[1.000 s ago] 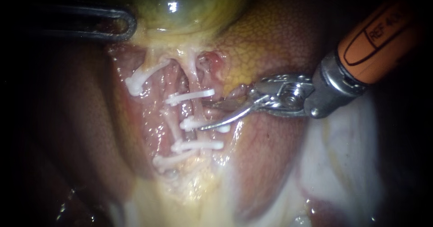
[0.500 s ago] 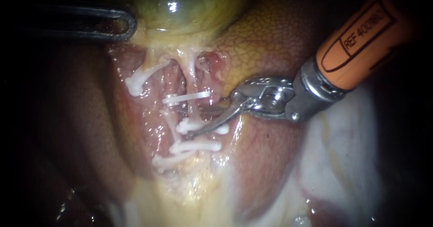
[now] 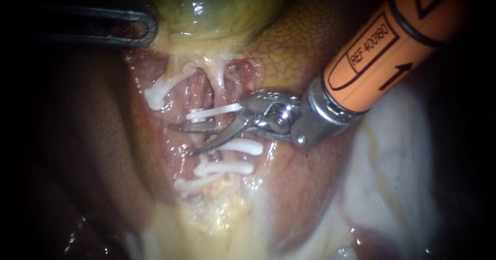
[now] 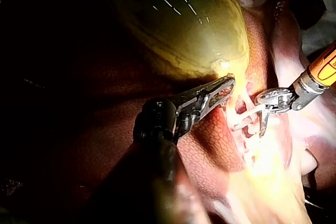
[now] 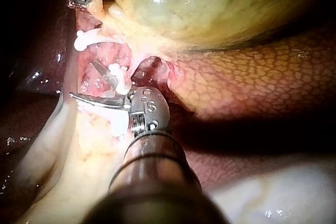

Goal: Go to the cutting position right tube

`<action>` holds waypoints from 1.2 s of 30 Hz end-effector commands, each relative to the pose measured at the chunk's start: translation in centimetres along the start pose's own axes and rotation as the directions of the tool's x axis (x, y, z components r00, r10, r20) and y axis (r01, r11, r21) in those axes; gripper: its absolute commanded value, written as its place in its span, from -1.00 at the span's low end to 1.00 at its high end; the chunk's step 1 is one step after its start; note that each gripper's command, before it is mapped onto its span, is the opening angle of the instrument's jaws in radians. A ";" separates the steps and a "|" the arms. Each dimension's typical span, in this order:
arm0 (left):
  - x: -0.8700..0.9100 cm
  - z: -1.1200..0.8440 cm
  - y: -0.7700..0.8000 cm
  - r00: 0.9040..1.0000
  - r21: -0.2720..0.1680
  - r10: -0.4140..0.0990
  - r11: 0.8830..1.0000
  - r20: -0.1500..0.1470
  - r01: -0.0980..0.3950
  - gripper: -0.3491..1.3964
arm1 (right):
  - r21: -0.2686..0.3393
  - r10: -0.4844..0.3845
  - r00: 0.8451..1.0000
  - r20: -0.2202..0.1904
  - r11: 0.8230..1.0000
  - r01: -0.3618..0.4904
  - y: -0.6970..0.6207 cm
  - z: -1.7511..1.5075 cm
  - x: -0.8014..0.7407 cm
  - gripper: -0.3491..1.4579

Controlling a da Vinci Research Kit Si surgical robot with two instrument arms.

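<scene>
Right tube: blades set at the gap between clips, approach near its end.
Right instrument enters from upper right with blades parted and nothing gripped. They lie across the tube between the upper clip and the next clip; depth is unclear. Left instrument sits beside the gallbladder. Judged: final positioning. The next move calls for seating the tube deep between the blades, clear of both clips.

My right instrument wears an orange sleeve printed with black outlined markings and an arrow. A silver metal collar follows, then a pinned steel hinge and two slim curved blades. My left instrument is dark metal, slotted and round-ended.
</scene>
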 end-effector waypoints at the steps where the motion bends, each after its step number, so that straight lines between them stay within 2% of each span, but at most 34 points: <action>1: 0.00 0.00 0.00 1.000 0.000 0.000 1.000 0.000 0.000 -1.00 | 0.001 0.000 1.000 -0.002 1.000 0.000 0.00 0.00 0.00 0.17; 9: 0.00 0.01 0.00 1.000 -0.001 0.000 1.000 0.000 0.000 -1.00 | 0.018 -0.001 0.999 -0.035 1.000 0.001 -0.06 0.01 0.03 0.13; 19: 0.00 0.01 0.00 1.000 0.000 0.000 1.000 0.000 0.000 -1.00 | 0.047 -0.008 0.999 -0.050 0.999 0.010 -0.33 0.05 0.24 0.12; 23: 0.00 0.01 0.00 1.000 0.000 0.000 1.000 0.000 0.000 -1.00 | 0.051 -0.016 0.999 -0.051 0.999 0.019 -0.39 0.04 0.29 0.12; 36: 0.00 0.01 0.00 1.000 0.000 0.000 1.000 0.000 0.000 -1.00 | 0.053 -0.016 0.999 -0.050 0.998 0.019 -0.38 0.03 0.29 0.15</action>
